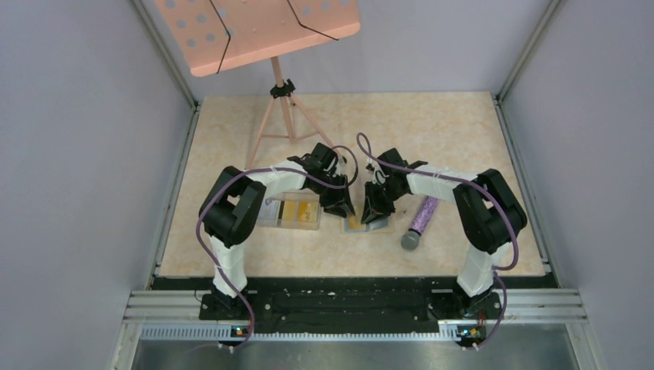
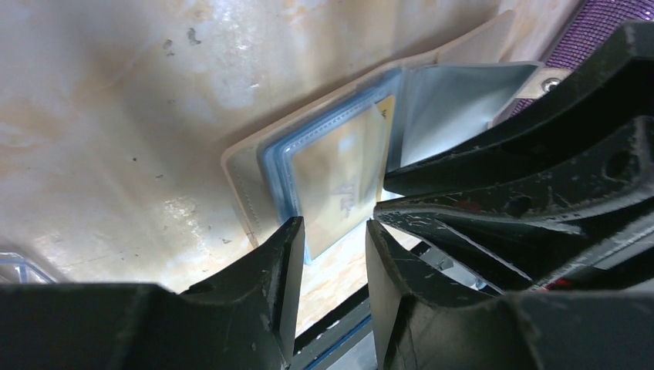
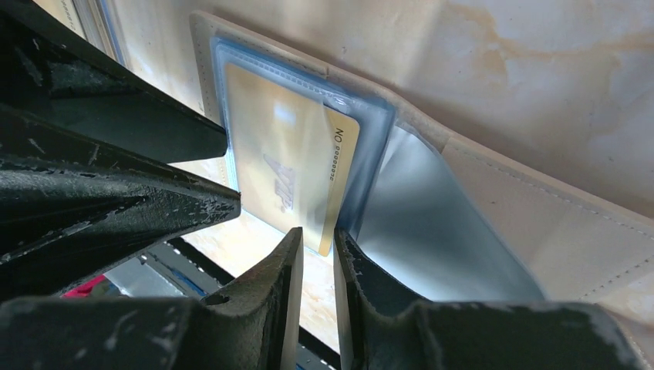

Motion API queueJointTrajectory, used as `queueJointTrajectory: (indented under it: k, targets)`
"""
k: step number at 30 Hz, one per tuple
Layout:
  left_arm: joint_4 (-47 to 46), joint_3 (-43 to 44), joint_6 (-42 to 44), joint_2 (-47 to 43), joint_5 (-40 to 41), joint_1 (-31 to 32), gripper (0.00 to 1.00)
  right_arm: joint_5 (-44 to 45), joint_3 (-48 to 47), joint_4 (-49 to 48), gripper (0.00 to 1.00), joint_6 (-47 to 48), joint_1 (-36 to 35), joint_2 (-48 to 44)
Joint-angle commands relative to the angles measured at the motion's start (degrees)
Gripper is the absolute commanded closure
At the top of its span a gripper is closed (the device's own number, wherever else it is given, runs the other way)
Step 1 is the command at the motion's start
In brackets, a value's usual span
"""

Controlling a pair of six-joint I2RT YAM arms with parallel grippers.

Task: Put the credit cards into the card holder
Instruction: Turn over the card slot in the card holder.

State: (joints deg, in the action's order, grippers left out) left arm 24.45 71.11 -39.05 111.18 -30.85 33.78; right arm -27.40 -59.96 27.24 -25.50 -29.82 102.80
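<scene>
The tan card holder [image 1: 370,224] lies open on the table between my two grippers. The left wrist view shows its tan flap [image 2: 243,177] and blue-edged clear sleeves. A gold-yellow credit card [image 3: 278,154] sits most of the way inside a sleeve, its printed edge sticking out; it also shows in the left wrist view [image 2: 339,166]. My right gripper [image 3: 318,240] has a narrow gap between its jaws, with the card's lower corner at the tips. My left gripper [image 2: 333,231] is open and empty at the holder's near edge. Both are low over the holder [image 1: 339,206] [image 1: 374,214].
A clear plastic box [image 1: 293,212] holding more cards lies left of the holder. A purple glitter tube [image 1: 422,220] lies to its right. A pink music stand [image 1: 262,31] on a tripod [image 1: 281,116] stands at the back. Walls enclose the table.
</scene>
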Motion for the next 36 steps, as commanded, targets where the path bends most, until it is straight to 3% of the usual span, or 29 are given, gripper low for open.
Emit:
queueJointTrajectory:
  k: [1, 9, 15, 25, 36]
  targets:
    - [2.4, 1.63, 1.79, 0.75, 3.03, 0.25, 0.57, 0.59, 0.8, -1.24, 0.8, 0.96, 0.46, 0.66]
    - [2.16, 2.79, 1.89, 2.27, 2.2, 1.02, 0.55, -0.33, 0.39, -1.26, 0.82, 1.22, 0.44, 1.69]
    - [2.46, 4.99, 2.4, 1.48, 1.75, 1.74, 0.63, -0.77, 0.16, -1.31, 0.83, 1.24, 0.45, 2.2]
    - [14.55, 10.94, 7.75, -1.01, 12.27, 2.61, 0.55, -1.34, -0.46, -1.27, 0.91, 1.46, 0.54, 3.13]
    - [12.14, 10.99, 7.32, 1.54, 7.9, 2.98, 0.56, -2.11, -0.64, -1.24, 0.95, 1.61, 0.7, 4.31]
